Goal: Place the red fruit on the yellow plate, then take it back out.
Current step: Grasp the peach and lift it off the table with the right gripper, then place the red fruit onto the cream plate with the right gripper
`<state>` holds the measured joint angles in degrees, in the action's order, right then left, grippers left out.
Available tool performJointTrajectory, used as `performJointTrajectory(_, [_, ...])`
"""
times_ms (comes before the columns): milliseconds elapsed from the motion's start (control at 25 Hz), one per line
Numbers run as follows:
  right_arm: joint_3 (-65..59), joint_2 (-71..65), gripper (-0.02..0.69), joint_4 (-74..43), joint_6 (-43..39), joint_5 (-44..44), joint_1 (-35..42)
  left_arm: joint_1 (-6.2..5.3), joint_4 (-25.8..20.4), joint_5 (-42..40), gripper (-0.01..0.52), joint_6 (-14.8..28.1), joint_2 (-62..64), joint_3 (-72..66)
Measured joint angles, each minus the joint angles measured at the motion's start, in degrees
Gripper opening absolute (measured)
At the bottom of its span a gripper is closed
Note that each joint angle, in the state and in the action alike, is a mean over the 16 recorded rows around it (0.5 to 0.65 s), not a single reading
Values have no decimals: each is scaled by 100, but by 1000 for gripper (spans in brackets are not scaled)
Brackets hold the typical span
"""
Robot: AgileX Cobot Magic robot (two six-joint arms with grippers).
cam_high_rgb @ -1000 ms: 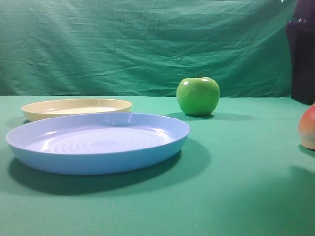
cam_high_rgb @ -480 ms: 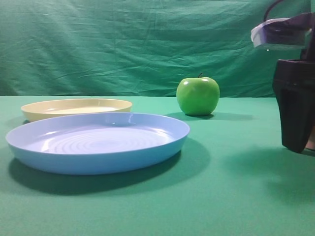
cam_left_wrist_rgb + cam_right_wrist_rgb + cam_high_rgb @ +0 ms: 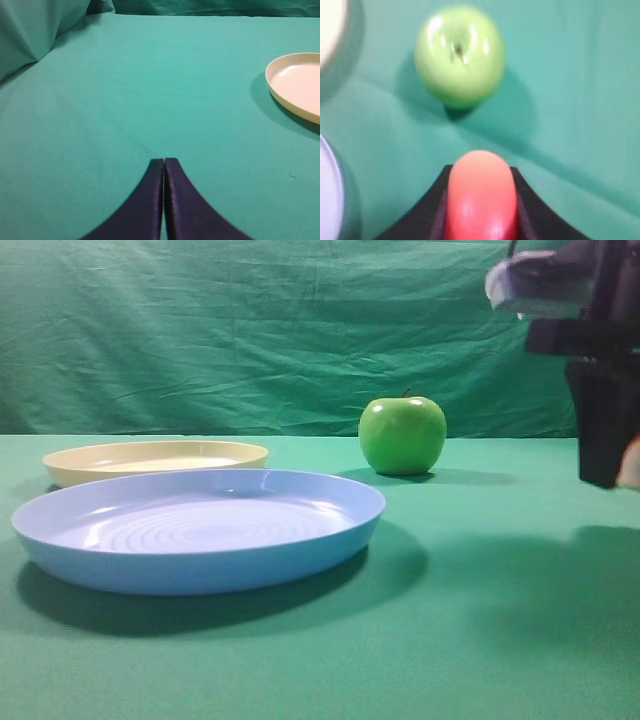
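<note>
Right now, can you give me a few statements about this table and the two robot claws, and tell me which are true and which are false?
1. The red fruit sits between the right gripper's jaws. True.
2. The red fruit lies on the yellow plate. False: the plate holds nothing; the fruit is at the right gripper, far off to the right.
3. The green apple stands on the cloth, apart from both plates. True.
4. The left gripper is open wide. False: its jaws are pressed together with nothing between them.
5. The blue plate stands behind the yellow one in the high view. False: it is nearer the camera, in front.
</note>
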<state>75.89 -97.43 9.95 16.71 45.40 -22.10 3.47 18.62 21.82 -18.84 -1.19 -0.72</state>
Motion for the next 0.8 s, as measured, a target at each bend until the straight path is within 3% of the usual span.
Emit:
performJointTrajectory(440, [1166,-784,195,1035,1521,-1220,-1117,0,0,0,0,0,0,0])
performJointTrajectory(800, [1799,-2204,222,1124,2103,-2378,-1931,0,0,0,0,-2,0,0])
